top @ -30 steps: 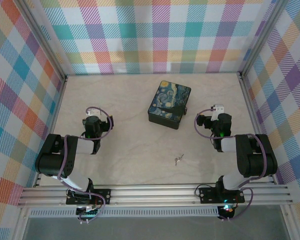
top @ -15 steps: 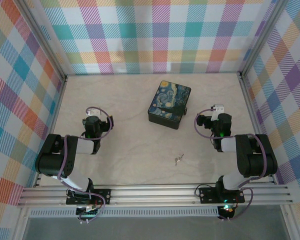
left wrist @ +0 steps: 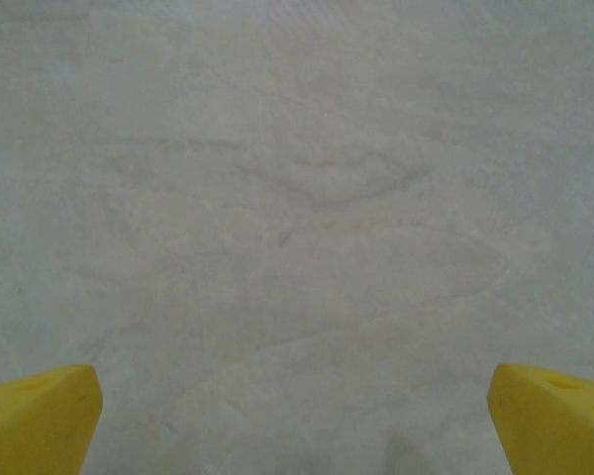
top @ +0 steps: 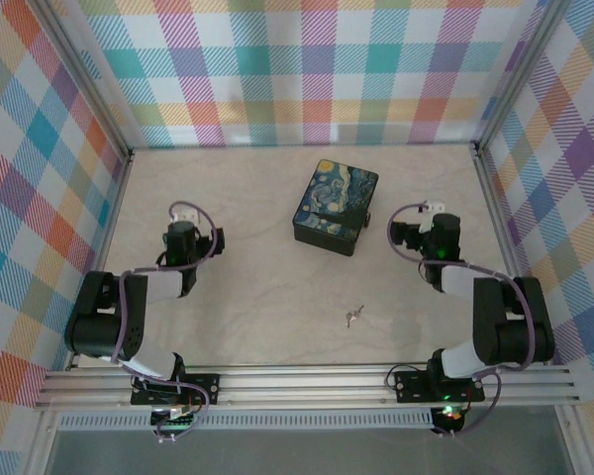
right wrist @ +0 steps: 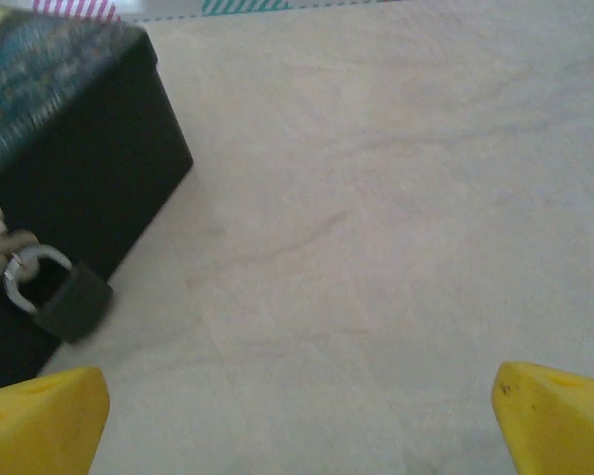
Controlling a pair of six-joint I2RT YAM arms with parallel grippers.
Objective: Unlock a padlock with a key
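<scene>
The left pincer and right pincer stand open, empty: approach stage, next likely grasping the box.

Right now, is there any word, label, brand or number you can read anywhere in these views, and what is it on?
None can be read.
The box: its lid has a swirly blue-and-yellow painting with no lettering that I can make out.
The padlock at the box's side: plain dark face, and any stamp is too blurred to tell.
The key: too small to read.
The walls: plaid pattern, no writing.
</scene>
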